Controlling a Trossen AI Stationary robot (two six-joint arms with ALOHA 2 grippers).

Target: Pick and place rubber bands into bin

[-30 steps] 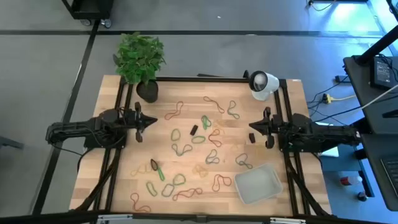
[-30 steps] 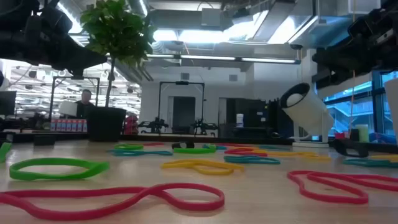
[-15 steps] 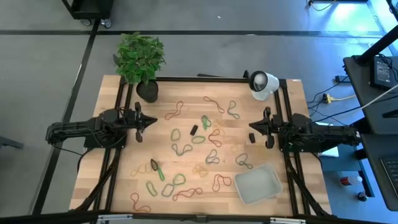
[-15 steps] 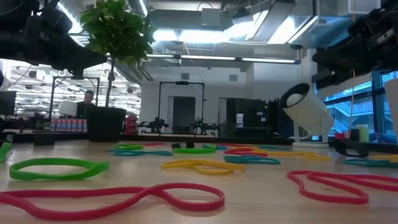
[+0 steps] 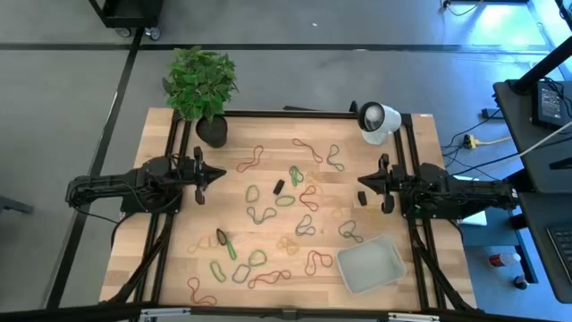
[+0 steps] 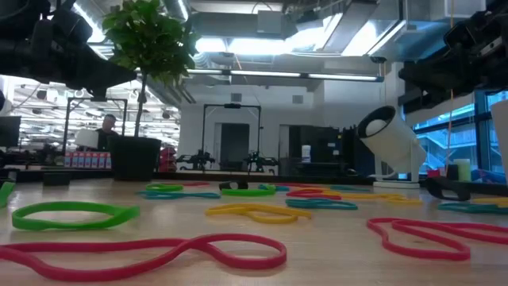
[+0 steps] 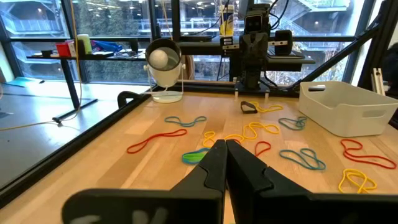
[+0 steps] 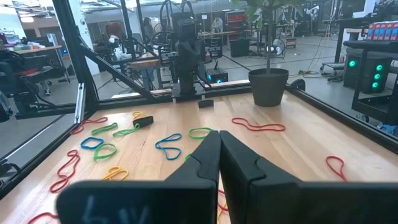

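Observation:
Many rubber bands (image 5: 286, 199) in green, red, orange, yellow and dark colours lie flat and scattered on the wooden table; they also show in the low view (image 6: 254, 211). The pale translucent bin (image 5: 370, 265) stands at the table's near right and shows in the left wrist view (image 7: 348, 107). My left gripper (image 5: 221, 174) hovers shut at the table's left side, its fingers meeting (image 7: 222, 147) above the wood. My right gripper (image 5: 361, 182) hovers shut at the right side, its fingers meeting (image 8: 219, 137). Neither holds a band.
A black pot with a green plant (image 5: 204, 88) stands at the far left corner. A white round device (image 5: 379, 120) stands at the far right corner. A black frame (image 5: 295, 114) runs along the table's far, left and right sides. A small black object (image 5: 279, 186) lies among the bands.

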